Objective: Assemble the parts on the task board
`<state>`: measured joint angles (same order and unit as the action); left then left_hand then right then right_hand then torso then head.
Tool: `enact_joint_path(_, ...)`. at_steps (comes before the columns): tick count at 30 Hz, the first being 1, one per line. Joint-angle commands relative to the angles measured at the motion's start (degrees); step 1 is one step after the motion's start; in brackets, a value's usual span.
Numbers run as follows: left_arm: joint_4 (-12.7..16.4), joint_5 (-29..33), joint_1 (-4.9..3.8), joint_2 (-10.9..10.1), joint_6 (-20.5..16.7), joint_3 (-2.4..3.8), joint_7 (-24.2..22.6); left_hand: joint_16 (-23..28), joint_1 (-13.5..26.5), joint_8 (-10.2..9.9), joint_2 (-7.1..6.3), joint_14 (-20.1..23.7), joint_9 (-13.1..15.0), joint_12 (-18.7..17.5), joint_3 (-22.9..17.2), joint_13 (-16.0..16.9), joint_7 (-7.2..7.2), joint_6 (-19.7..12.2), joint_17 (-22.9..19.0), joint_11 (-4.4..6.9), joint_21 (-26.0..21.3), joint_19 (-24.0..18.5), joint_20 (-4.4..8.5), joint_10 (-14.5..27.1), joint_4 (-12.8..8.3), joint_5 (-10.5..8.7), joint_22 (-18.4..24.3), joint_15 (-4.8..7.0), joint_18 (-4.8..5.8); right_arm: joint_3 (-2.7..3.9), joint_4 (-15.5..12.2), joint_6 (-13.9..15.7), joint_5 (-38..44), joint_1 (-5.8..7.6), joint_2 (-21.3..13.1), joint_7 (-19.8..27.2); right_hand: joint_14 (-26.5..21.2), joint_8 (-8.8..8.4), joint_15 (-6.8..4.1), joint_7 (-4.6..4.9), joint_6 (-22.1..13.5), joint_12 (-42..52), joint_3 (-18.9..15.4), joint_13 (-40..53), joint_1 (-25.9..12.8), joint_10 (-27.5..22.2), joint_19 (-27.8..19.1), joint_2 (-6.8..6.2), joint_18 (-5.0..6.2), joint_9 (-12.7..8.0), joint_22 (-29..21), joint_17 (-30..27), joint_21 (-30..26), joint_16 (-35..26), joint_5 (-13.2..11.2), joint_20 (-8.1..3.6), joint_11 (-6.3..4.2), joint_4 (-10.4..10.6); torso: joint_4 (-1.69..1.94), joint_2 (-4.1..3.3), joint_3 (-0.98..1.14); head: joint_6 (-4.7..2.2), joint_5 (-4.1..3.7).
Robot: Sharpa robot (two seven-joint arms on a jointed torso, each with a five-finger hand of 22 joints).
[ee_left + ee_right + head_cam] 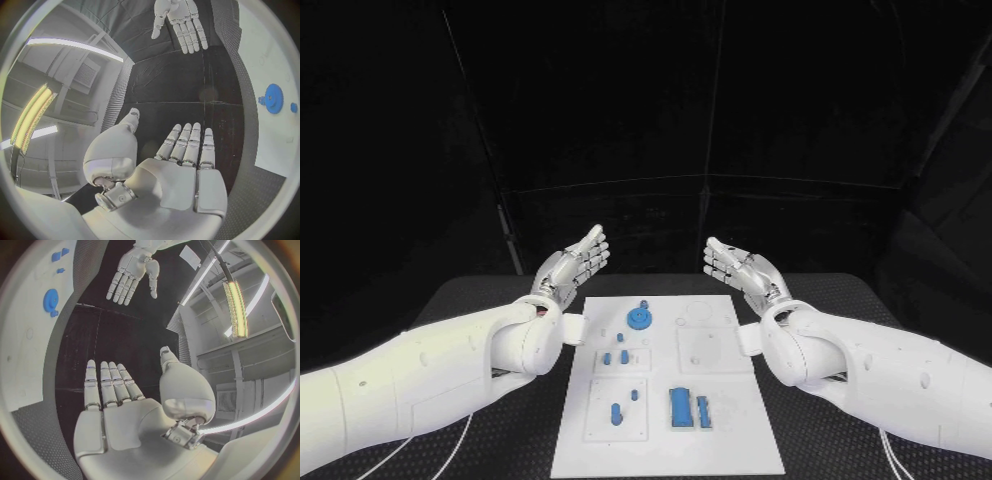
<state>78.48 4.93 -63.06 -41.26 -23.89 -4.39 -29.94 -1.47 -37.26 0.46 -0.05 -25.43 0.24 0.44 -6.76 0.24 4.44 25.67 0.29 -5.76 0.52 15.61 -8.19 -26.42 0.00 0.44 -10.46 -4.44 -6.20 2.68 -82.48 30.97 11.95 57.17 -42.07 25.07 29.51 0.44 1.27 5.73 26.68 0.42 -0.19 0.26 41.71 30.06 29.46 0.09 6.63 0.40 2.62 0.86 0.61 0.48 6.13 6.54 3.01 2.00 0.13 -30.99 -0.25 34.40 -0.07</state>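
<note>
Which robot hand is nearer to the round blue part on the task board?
Left. The left robot hand hovers open beyond the round blue part, slightly to its left; the right robot hand hovers farther off, beyond the task board's right side.

arms: glossy white rounded shells, thin white cables below
left hand [574,263]: silver, segmented fingers
right hand [744,268]: silver, same build
</note>
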Motion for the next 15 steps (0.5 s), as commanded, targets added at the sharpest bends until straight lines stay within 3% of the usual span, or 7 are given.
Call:
enact_joint_path(1,4.0,-3.1,0.88,-1.1,-11.6,1.26,0.0,1.5,11.9,-0.5,0.05,8.2,-0.2,-0.4,2.2,-0.2,-4.44,-8.2,-0.3,5.76,-0.5,-5.0,2.66,8.5,0.0,-0.44,3.4,4.44,1.87,-0.98,-3.4,9.4,-8.5,1.33,-1.1,3.6,-9.4,-0.44,-1.27,-5.73,-8.5,-0.4,0.2,-0.3,-13.3,-9.6,-9.4,-0.09,-1.99,-0.4,-2.6,-0.9,-0.6,-0.5,-2.0,-2.09,-3.01,-2.0,-0.13,-0.19,0.25,-0.02,0.07)
enact_joint_path(3,6.2,-3.6,1.48,-1.8,-14.2,2.19,0.0,1.5,13.9,-0.5,0.05,9.5,-0.2,-0.4,2.5,-0.2,-4.44,-9.6,-0.3,5.76,-0.5,-5.8,3.07,9.9,0.0,-0.44,3.9,4.44,1.87,-1.68,-5.1,10.9,-9.9,2.02,-1.7,4.1,-11.0,-0.44,-1.27,-5.73,-10.0,-0.4,0.2,-0.3,-15.6,-11.2,-11.0,-0.09,-2.61,-0.4,-2.6,-0.9,-0.6,-0.5,-6.1,-2.44,-3.01,-2.0,-0.13,-0.19,0.25,-0.02,0.07)
enact_joint_path(4,7.2,-3.9,1.75,-2.1,-15.3,2.60,0.0,1.5,14.8,-0.5,0.05,10.1,-0.2,-0.4,2.6,-0.2,-4.44,-10.2,-0.3,5.76,-0.5,-6.2,3.31,10.5,0.0,-0.44,4.2,4.44,2.12,-1.97,-5.8,11.6,-10.5,2.30,-2.0,4.3,-11.8,-0.44,-1.27,-5.73,-10.6,-0.4,0.2,-0.3,-16.7,-12.0,-11.8,-0.09,-2.62,-0.4,-2.6,-0.9,-0.6,-0.5,-6.1,-6.54,-3.01,-2.0,-0.13,-0.19,0.25,-0.02,0.07)
enact_joint_path(5,8.1,-4.1,1.99,-2.4,-16.3,2.98,0.1,1.5,15.8,-0.5,0.05,10.8,-0.2,-0.4,6.8,-0.2,-4.44,-10.8,-0.3,5.76,-0.5,-6.5,3.57,11.2,0.0,-0.44,4.4,4.44,6.20,-2.22,-6.4,12.1,-11.0,2.53,-2.2,4.4,-12.5,-0.44,-1.27,-5.73,-11.3,-0.4,0.2,-0.3,-17.6,-12.7,-12.5,-0.09,-2.62,-0.4,-2.6,-0.9,-0.6,-0.5,-6.1,-6.54,-3.01,-2.0,-0.13,-0.19,0.25,-0.02,0.07)
enact_joint_path(7,9.6,-4.5,2.39,-2.8,-18.0,3.59,0.1,1.5,17.4,-0.5,0.05,11.9,-0.2,-0.4,6.8,-0.2,-4.44,-12.0,-0.3,5.76,-0.5,-7.2,3.90,12.4,0.0,-0.44,4.9,4.44,6.20,-2.55,-7.2,12.8,-11.7,2.86,-2.5,4.6,-13.8,-0.44,-1.27,-5.73,-12.4,-0.4,0.2,-0.3,-19.4,-14.0,-13.7,-0.09,-6.63,-0.4,-2.6,-0.9,-0.6,-0.5,-6.1,-6.54,-3.01,-2.0,-0.13,-0.19,0.25,-0.02,0.07)
enact_joint_path(9,10.6,-4.7,2.67,-3.2,-19.2,4.02,0.1,1.5,18.9,-0.5,0.05,12.9,-0.2,-0.4,6.8,-0.2,-4.44,-13.0,-0.3,5.76,-0.5,-7.9,8.19,13.4,0.0,-0.44,5.3,4.44,6.20,-2.68,-7.5,13.1,-11.9,2.98,-2.6,4.7,-14.9,-0.44,-1.27,-5.73,-13.5,-0.4,0.2,-0.3,-21.1,-15.2,-14.9,-0.09,-6.63,-0.4,-2.6,-0.9,-0.6,-0.5,-6.1,-6.54,-3.01,-2.0,-0.13,-0.19,0.25,-0.02,0.07)
enact_joint_path(15,11.5,-4.9,2.90,-3.4,-20.2,4.39,0.1,1.5,23.1,-0.5,0.05,15.7,-0.2,-0.4,6.8,-0.2,-4.44,-15.9,-0.3,5.76,-0.5,-9.8,8.19,16.4,0.0,-0.44,10.5,4.44,6.20,-2.68,-7.5,13.1,-12.0,2.99,-2.6,4.7,-18.2,-0.44,-1.27,-5.73,-16.5,-0.4,0.2,-0.3,-25.7,-18.6,-18.2,-0.09,-6.63,-0.4,-2.6,-0.9,-0.6,-0.5,-6.1,-6.54,-3.01,-2.0,-0.13,-0.19,0.25,-0.02,0.07)
